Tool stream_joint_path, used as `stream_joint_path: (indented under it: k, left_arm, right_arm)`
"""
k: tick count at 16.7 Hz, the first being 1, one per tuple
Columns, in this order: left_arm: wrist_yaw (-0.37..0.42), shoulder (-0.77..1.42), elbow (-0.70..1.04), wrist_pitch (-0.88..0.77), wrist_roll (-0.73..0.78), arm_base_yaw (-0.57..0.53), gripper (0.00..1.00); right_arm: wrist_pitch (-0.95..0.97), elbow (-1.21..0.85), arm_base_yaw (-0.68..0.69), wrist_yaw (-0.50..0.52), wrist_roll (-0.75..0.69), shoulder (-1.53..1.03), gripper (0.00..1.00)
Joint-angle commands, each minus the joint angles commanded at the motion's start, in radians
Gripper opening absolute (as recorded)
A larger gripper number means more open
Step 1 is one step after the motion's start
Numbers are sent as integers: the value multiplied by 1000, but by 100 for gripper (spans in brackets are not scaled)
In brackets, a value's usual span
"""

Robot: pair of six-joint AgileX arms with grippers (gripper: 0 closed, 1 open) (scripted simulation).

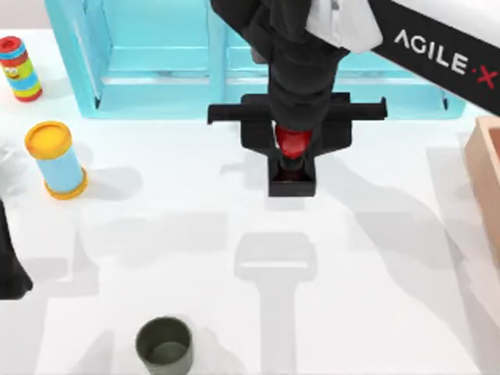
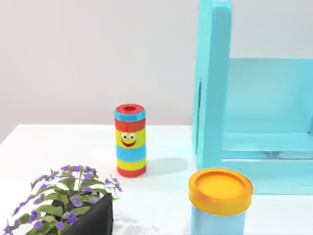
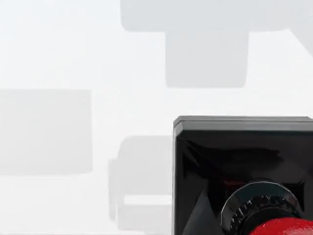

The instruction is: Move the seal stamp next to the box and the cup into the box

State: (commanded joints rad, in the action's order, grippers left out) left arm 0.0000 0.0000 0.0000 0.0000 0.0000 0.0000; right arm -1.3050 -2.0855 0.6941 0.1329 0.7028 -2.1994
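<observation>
The right gripper (image 1: 294,148) hangs over the middle of the desk (image 1: 375,266), just in front of the turquoise shelf unit (image 1: 156,70), clenched on the red knob of the seal stamp (image 1: 293,173), which appears lifted clear of the surface. The box (image 1: 486,172) lies well off toward the desk's right edge, so the carry likely runs rightward. The cup (image 1: 165,344) stands at the near edge, left of centre, nearer the left arm (image 1: 9,266), parked at the left edge. The right arm reaches in from the upper right, wrist pointing straight down
</observation>
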Motion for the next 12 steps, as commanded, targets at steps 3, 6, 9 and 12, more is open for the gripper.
stream_joint_path:
  k: [3,6,9,12]
  left_arm:
    - [0,0,0,0,0,0,100]
    - [0,0,0,0,0,0,100]
    - [0,0,0,0,0,0,100]
    - [0,0,0,0,0,0,100]
  right_arm:
    - [-2,-1,6,0,2,-4,0]
    - [8,49,-12,-2,-16,37,0]
    - [25,141,-40,-9,-43,114,0]
    - [43,216,-64,-16,-70,187,0]
